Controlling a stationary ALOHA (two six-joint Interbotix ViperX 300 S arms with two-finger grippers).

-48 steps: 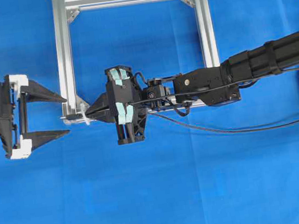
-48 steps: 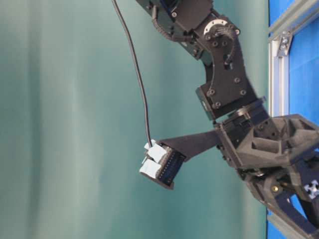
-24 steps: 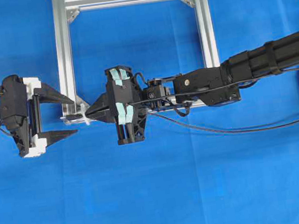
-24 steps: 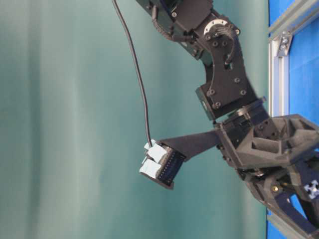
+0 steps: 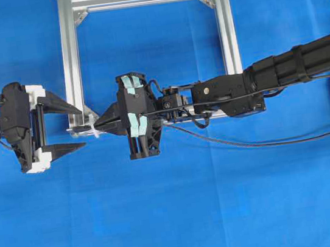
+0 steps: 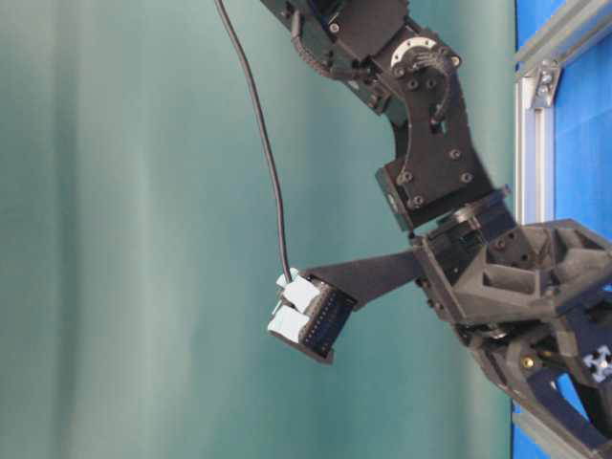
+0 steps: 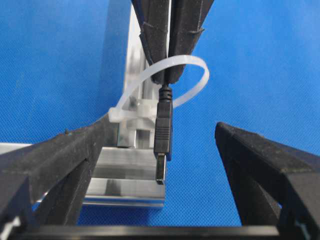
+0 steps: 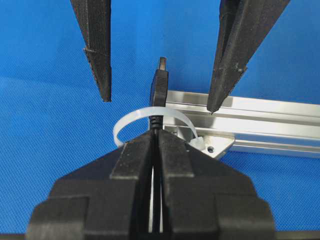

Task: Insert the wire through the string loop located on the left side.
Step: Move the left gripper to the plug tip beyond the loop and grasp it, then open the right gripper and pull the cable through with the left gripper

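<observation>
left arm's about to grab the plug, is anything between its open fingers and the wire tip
Nothing visible does. The wire tip pokes through the string loop, held by the right gripper, with open space toward the left gripper.

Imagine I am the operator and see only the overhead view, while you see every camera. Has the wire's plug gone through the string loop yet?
Observer: Yes. In the left wrist view the plug hangs on the near side of the white string loop, and the wire runs back through it.
Operator: What holds the wire?
Observer: The right hand does. The right wrist view shows it shut on the wire just behind the loop.
Operator: Is the left hand touching the plug?
Observer: No. The left hand is open, with its fingers on either side of the plug and clear gaps between.
</observation>
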